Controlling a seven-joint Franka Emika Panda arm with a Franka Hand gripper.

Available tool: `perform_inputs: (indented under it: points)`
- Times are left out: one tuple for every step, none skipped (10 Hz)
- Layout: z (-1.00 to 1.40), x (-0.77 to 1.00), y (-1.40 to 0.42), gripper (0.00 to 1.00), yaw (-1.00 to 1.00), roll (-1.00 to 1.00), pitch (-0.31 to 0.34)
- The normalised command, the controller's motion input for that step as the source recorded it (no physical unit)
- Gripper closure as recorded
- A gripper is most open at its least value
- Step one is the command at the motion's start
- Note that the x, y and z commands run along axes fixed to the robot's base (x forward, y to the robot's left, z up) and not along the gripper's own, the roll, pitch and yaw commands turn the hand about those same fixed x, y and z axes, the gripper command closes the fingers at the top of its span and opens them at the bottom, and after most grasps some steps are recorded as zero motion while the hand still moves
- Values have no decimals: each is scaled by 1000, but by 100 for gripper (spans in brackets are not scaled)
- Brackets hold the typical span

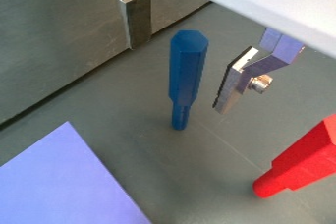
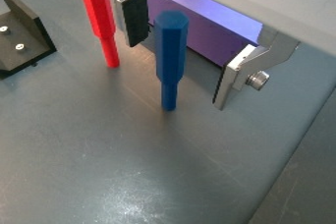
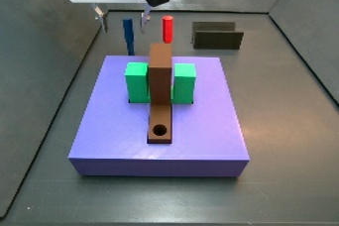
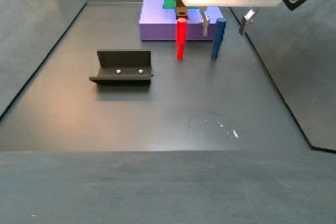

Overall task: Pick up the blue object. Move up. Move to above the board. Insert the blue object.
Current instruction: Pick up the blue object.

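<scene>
The blue object (image 2: 171,56) is a slim blue peg standing upright on the grey floor. It also shows in a wrist view (image 1: 187,71) and in both side views (image 3: 127,34) (image 4: 218,33). My gripper (image 2: 179,70) is open and lowered around it, with one finger (image 2: 132,22) on one side, the other on the opposite side, and a gap to each. The gripper also shows in a side view (image 3: 123,17). The board (image 3: 161,91) is a brown plank with a round hole near its front end, passing through a green block (image 3: 138,83).
A red peg (image 2: 97,27) stands close beside the blue one (image 3: 169,27). The lavender platform (image 3: 199,131) carries the board and block. The dark fixture (image 4: 121,66) stands on the floor. Grey walls (image 3: 47,61) enclose the floor.
</scene>
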Motion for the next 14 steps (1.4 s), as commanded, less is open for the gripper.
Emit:
perform_inputs:
  points:
    - [0, -23, -177, 0, 0, 50, 0]
    - [0, 0, -134, 0, -51, 3, 0]
    - [-40, 0, 0, 0, -77, 0, 0]
    - [-34, 0, 54, 0, 0, 0, 0]
    - [-26, 0, 37, 0, 0, 0, 0]
    - [-11, 0, 17, 0, 0, 0, 0]
    - [0, -20, 0, 0, 0, 0, -3]
    - [0, 0, 0, 0, 0, 0, 0]
    - [0, 0, 0, 100, 0, 0, 0]
    - [0, 0, 0, 100, 0, 0, 0]
    - [0, 0, 0, 100, 0, 0, 0]
    - [0, 0, 0, 100, 0, 0, 0]
    - [0, 0, 0, 100, 0, 0, 0]
    - [0, 0, 0, 100, 0, 0, 0]
